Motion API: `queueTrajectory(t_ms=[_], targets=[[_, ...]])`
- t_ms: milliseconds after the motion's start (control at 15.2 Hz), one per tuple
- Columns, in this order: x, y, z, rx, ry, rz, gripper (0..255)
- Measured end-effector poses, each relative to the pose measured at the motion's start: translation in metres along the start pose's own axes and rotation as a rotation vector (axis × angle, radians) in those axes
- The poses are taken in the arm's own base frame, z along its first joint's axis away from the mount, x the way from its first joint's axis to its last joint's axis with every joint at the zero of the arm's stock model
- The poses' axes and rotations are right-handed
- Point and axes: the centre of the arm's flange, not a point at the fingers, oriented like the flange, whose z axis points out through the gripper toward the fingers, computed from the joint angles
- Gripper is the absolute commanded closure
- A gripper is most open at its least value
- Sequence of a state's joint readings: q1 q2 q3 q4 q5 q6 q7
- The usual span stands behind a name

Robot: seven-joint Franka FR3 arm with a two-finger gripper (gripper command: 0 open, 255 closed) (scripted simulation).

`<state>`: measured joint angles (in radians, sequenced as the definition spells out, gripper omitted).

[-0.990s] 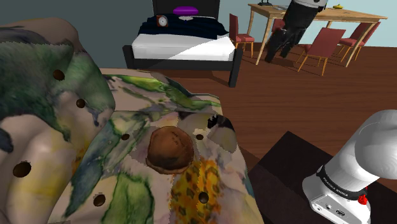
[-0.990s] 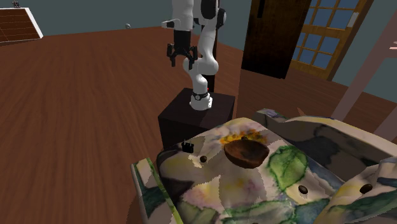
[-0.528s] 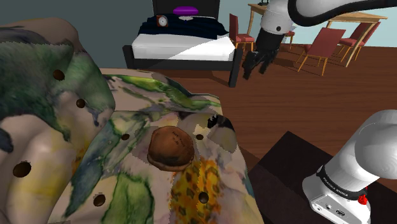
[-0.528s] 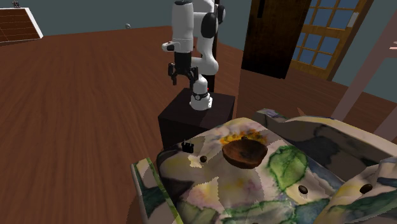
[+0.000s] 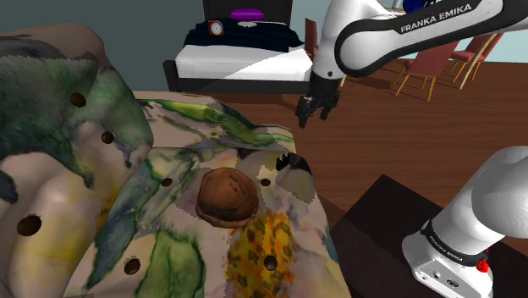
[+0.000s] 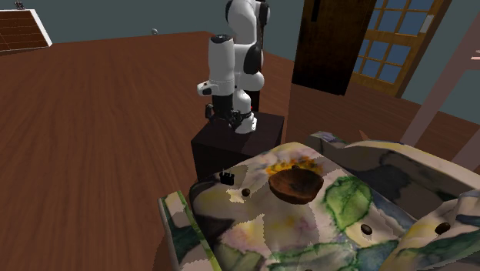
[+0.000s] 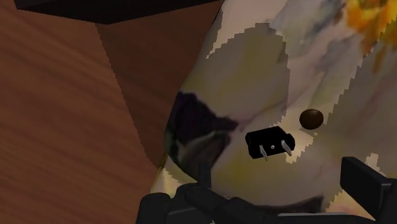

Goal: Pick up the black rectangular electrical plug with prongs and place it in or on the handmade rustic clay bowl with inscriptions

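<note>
The black rectangular plug lies on the floral cushion near its edge, two metal prongs pointing out; it is a small dark shape in the shoulder view and the second exterior view. The brown clay bowl sits on the same cushion, a short way further in from the plug. My gripper hangs open in the air above the wood floor, off the cushion's edge and apart from the plug. Nothing is between its fingers.
The floral sofa has dark buttons and a tall padded back. My dark stand is beside it. A bed, a dining table with red chairs and a dark door stand further off.
The arm has swung down and toward the sofa; the gripper dropped from high near the dining table to just off the cushion's edge. Plug and bowl have not moved.
</note>
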<state>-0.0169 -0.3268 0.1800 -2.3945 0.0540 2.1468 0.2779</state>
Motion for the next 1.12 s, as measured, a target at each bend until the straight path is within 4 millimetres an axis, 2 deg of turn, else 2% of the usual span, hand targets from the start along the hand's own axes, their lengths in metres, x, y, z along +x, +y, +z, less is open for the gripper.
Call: queueTrajectory(t_ms=[594,792,1122], targets=[[0.051,-0.033,0.105,-0.003,-0.057,0.036,0],[0.062,-0.045,0.139,-0.004,-0.075,0.046,0],[0.060,-0.045,0.169,-0.004,-0.078,0.049,0]])
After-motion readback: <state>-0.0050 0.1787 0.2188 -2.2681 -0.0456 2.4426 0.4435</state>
